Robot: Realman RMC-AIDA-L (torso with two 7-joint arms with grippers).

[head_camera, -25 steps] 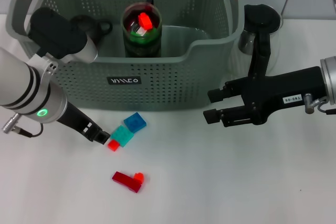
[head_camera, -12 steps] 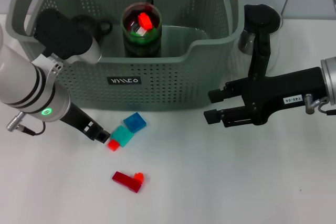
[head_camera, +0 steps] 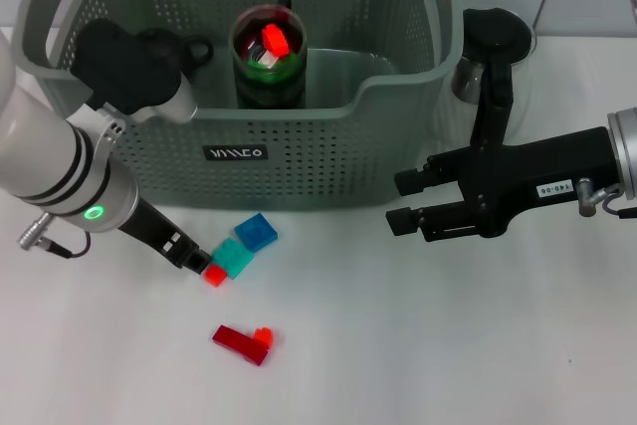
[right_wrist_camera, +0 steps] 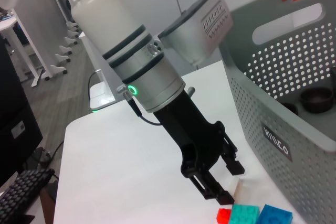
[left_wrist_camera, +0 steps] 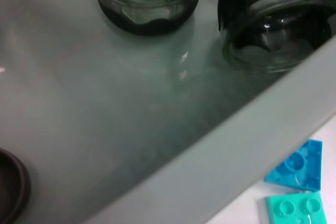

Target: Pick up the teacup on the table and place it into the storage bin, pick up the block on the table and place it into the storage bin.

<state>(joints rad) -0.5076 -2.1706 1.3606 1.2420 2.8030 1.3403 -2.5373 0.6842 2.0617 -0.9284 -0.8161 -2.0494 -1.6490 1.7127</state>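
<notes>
Blocks lie on the white table just in front of the storage bin, and we judge the step in hand to be picking one up with the left gripper. It sits low on the table, its tip touching or nearly touching the small red block, which lies against the teal block; a blue block is just beyond, and a dark red block lies apart, nearer to us. In the right wrist view the left jaws stand parted by a narrow gap. To do this well we centre the jaws over the thin tan piece beside the teal block, so that closing does not catch or push the teal one, then lift straight before swinging over the bin's front wall. A dark green cup already stands inside the bin. The right gripper hangs idle beside the bin, its jaws open and empty.
</notes>
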